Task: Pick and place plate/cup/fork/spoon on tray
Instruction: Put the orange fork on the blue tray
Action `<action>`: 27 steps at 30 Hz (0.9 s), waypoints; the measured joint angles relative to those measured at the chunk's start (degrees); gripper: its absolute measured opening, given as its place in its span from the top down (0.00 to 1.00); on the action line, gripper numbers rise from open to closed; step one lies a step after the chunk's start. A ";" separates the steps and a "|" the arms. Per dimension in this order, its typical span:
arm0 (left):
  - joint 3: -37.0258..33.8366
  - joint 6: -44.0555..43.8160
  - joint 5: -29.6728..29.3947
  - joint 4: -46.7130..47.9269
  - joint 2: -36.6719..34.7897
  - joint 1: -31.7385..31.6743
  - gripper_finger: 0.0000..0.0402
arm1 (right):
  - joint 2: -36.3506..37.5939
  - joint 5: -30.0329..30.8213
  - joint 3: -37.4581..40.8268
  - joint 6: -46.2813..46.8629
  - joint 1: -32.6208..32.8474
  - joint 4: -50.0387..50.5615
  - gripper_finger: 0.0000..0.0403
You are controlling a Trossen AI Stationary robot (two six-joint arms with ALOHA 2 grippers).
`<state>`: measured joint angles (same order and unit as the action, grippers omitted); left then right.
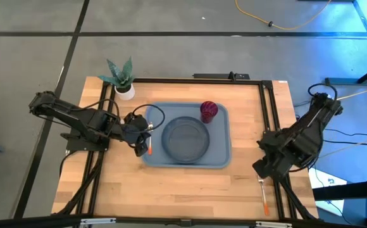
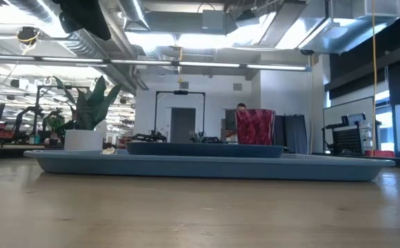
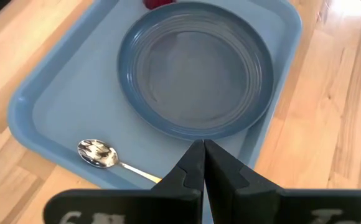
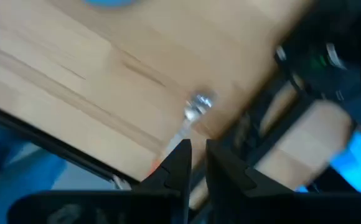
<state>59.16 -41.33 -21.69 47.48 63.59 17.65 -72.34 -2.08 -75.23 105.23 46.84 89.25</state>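
Note:
The light blue tray [image 1: 220, 158] lies mid-table. The grey-blue plate [image 1: 185, 138] and the dark red cup [image 1: 209, 111] stand on it; the cup also shows in the low view [image 2: 255, 127]. The spoon [image 3: 98, 153] lies in the tray by its left rim, orange handle [image 1: 150, 149] toward my left gripper [image 3: 203, 163]. That gripper is shut and empty, raised above the tray's left edge. The fork [image 4: 199, 106] lies on the table near the front right [image 1: 265, 195]. My right gripper [image 4: 197, 158] hovers over it, slightly open.
A white plant pot [image 1: 124, 90] stands at the table's far left, behind the tray. Black frame rails [image 1: 269, 120] run along the table's right and far sides. Bare wood lies in front of the tray [image 1: 183, 190].

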 joint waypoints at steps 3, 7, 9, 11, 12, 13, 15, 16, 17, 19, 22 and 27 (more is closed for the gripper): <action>0.00 0.93 0.01 -0.12 0.02 0.00 1.00 | 0.02 -5.48 3.09 2.65 -0.84 0.09 0.88; 0.00 0.98 0.02 -0.15 0.02 0.00 1.00 | 0.02 -12.69 7.52 7.86 -0.88 -0.99 0.88; 0.00 0.99 0.12 -0.13 0.02 0.00 1.00 | 0.02 -14.86 9.54 8.62 -0.82 -4.60 0.88; 0.00 0.99 0.43 -0.15 0.02 0.00 1.00 | 0.00 -15.31 11.42 8.52 -0.84 -8.20 0.88; 0.00 1.13 0.56 -0.15 0.02 0.00 1.00 | 0.00 -15.42 12.38 8.48 -0.86 -10.16 0.88; 0.00 1.40 0.68 -0.15 0.02 0.00 1.00 | 0.00 -15.35 13.26 8.10 -0.89 -12.13 0.88; 0.00 2.02 0.90 -0.15 0.02 0.00 1.00 | 0.00 -15.16 14.76 7.17 -0.86 -15.43 0.88; 0.00 2.26 1.06 -0.15 0.02 0.00 1.00 | 0.00 -15.16 15.43 7.15 -0.86 -16.63 0.88; 0.00 2.49 1.17 -0.15 0.02 0.00 1.00 | 0.00 -15.15 16.13 7.14 -0.86 -17.89 0.88; 0.00 2.50 1.20 -0.15 0.02 0.00 1.00 | -0.01 -15.15 17.43 7.31 -0.86 -19.76 0.88; 0.00 2.52 1.22 -0.16 0.02 0.00 1.00 | 0.00 -15.17 19.91 9.83 -0.84 -22.02 0.88; 0.00 2.52 1.76 -0.17 0.02 0.00 1.00 | -0.04 -16.03 26.30 11.61 -0.71 -31.25 0.88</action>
<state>59.16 -38.81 -19.93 47.31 63.61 17.65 -72.38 -18.11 -48.92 116.84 46.13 58.00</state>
